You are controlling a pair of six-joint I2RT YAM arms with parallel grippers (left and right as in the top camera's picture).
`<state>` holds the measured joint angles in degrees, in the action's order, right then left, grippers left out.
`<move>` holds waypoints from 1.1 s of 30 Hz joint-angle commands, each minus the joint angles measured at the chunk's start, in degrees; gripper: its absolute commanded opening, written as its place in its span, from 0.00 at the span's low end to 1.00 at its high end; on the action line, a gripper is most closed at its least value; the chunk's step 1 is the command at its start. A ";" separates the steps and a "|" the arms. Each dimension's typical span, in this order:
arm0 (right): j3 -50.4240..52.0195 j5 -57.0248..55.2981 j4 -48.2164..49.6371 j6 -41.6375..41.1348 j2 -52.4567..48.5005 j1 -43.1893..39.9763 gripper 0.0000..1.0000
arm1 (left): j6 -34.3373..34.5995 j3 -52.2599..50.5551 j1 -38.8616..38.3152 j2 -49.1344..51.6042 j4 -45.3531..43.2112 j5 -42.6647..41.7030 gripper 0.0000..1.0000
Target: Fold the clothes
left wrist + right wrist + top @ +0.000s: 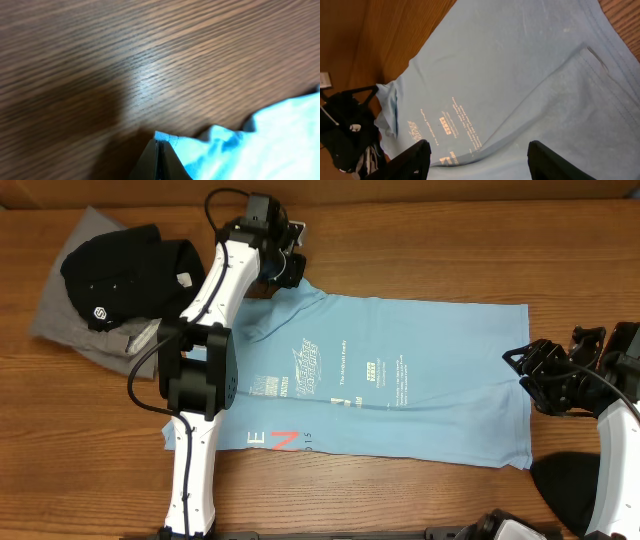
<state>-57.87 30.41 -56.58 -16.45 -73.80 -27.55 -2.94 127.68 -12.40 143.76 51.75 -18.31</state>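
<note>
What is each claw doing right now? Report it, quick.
Left claw: closed, pinching an edge of the blue shirt.
Right claw: open, holding nothing, over the blue shirt.

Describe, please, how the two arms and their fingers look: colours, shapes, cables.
Both arms have white links and black joint housings. The left arm has a large, boxy black joint midway and a thin black cable looping near its wrist. The right arm ends in a black frame. The right fingers are black, flat and smooth.
</note>
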 commanded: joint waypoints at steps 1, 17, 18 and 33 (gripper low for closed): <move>-1.40 -0.42 0.24 0.44 0.50 0.22 0.66 | 0.79 4.81 -0.55 -1.40 3.32 -1.40 0.04; -1.40 -0.42 0.74 0.44 0.50 0.22 0.66 | 0.35 6.03 -7.48 -1.40 23.50 -5.35 0.04; -1.40 -0.42 0.74 0.44 0.50 0.22 0.66 | 0.37 6.03 -8.09 -1.40 24.30 -4.57 0.04; -1.40 -1.46 0.68 0.44 0.50 0.22 0.66 | 2.62 7.26 -10.05 -1.40 31.56 4.96 0.18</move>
<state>-57.87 29.54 -56.18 -16.45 -73.80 -27.55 -1.13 132.62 -24.29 143.70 82.61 -16.64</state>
